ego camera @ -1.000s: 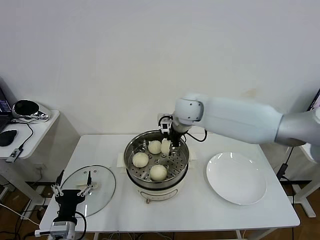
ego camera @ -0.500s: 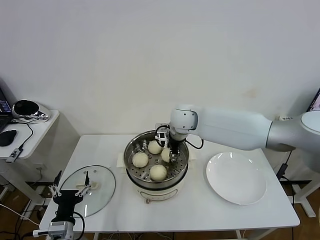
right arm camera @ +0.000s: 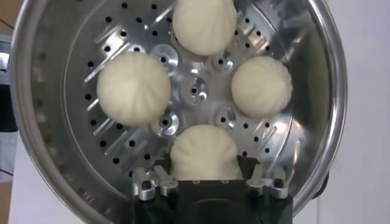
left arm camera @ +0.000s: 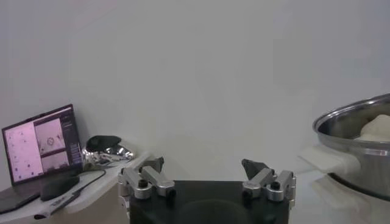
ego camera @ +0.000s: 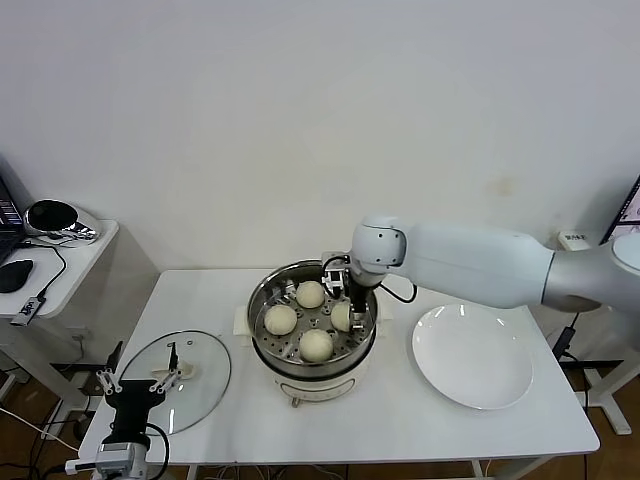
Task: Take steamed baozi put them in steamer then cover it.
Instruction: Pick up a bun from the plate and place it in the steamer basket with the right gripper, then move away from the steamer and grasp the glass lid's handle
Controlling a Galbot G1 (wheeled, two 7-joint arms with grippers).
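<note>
The right hand (ego camera: pixel 341 292) hangs inside the steamer (ego camera: pixel 264 338), its fingers (right arm camera: pixel 152 182) spread apart on either side of one steamed baozi (right arm camera: pixel 203 152), which sits on the perforated tray directly between them; from the wrist view the fingers seem to stand just clear of the dough rather than pressing it, though the contact points are partly hidden by the hand's own body. Three more buns rest on the tray ahead of the hand: one straight beyond it across the tray's centre (right arm camera: pixel 204 25), one off to each side (right arm camera: pixel 133 88) (right arm camera: pixel 262 86), all four apart from one another and ringed around the tray's middle. The steamer stands uncovered on the white counter (ego camera: pixel 400 425). The cover (ego camera: pixel 205 366) lies flat on the counter well away from the right hand, on the far side of the steamer from it, and just ahead of the left hand (ego camera: pixel 137 384), which waits raised at the counter's near edge with its fingers (left arm camera: pixel 148 179) wide open and holding nothing. A white plate (ego camera: pixel 472 356) lies on the counter on the other side of the steamer, below the right forearm.
</note>
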